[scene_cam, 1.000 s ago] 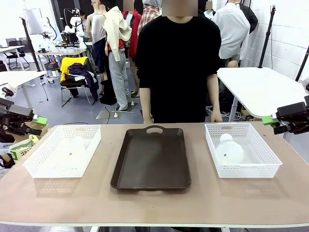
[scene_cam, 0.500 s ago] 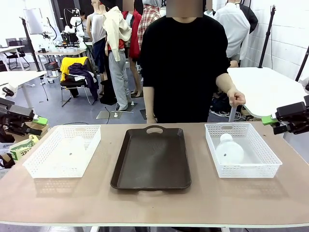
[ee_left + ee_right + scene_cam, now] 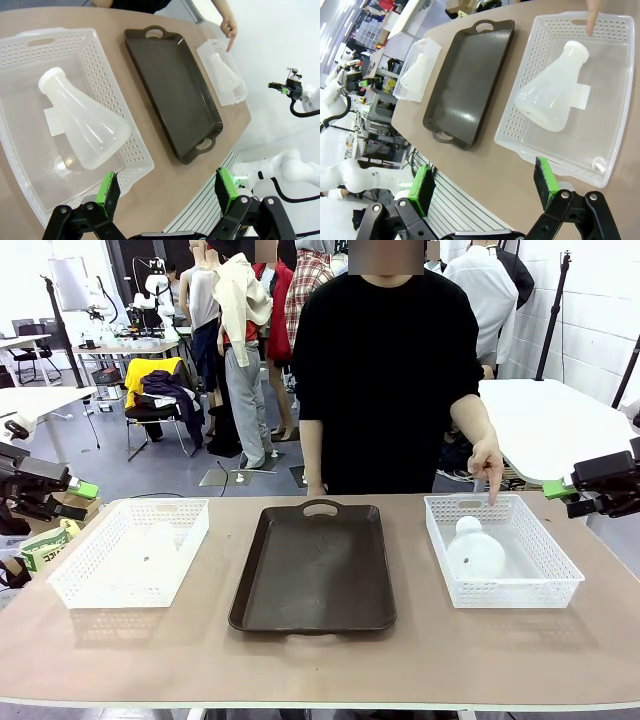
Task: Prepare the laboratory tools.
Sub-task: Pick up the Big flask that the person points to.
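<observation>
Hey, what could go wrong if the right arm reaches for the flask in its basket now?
1. The person's hand points down at the right basket; the open right gripper reaching in could bump it.
2. The flask lies on its side and looks smooth and conical, so it may roll or slip when pinched.

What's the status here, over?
Grippers: left gripper open, right gripper open, nothing held. Flasks: left flask lying in left basket, right flask in right basket. In the way: person's hand pointing into right basket.
</observation>
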Tool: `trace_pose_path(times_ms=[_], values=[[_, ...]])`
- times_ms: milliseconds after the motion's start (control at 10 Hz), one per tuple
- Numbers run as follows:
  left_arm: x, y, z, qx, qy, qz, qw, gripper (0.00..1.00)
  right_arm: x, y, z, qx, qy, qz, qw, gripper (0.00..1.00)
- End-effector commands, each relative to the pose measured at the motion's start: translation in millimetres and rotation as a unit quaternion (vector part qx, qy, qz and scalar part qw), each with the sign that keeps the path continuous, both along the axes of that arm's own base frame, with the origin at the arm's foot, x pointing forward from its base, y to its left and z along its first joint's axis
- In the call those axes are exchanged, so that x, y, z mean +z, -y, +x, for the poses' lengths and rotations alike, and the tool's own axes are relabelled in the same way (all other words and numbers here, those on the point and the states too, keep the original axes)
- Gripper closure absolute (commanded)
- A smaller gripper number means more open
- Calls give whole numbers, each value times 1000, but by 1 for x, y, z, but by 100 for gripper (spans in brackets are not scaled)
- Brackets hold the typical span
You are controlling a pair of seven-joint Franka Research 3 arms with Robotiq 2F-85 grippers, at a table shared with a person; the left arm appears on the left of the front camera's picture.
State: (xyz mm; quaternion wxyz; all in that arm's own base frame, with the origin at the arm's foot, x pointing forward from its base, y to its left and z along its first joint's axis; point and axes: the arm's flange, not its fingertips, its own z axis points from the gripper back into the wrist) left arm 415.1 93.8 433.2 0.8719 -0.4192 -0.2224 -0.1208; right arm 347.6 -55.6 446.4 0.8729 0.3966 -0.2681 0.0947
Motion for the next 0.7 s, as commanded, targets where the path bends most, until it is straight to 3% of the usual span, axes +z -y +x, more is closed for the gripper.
trace_pose_path(times_ms=[0,600], values=[[0,-1,0,-1,2,-7,1000,0,-1,0,6,6,12,11,1000,0],[0,-1,0,-1,2,-7,1000,0,-1,0,6,6,12,11,1000,0]])
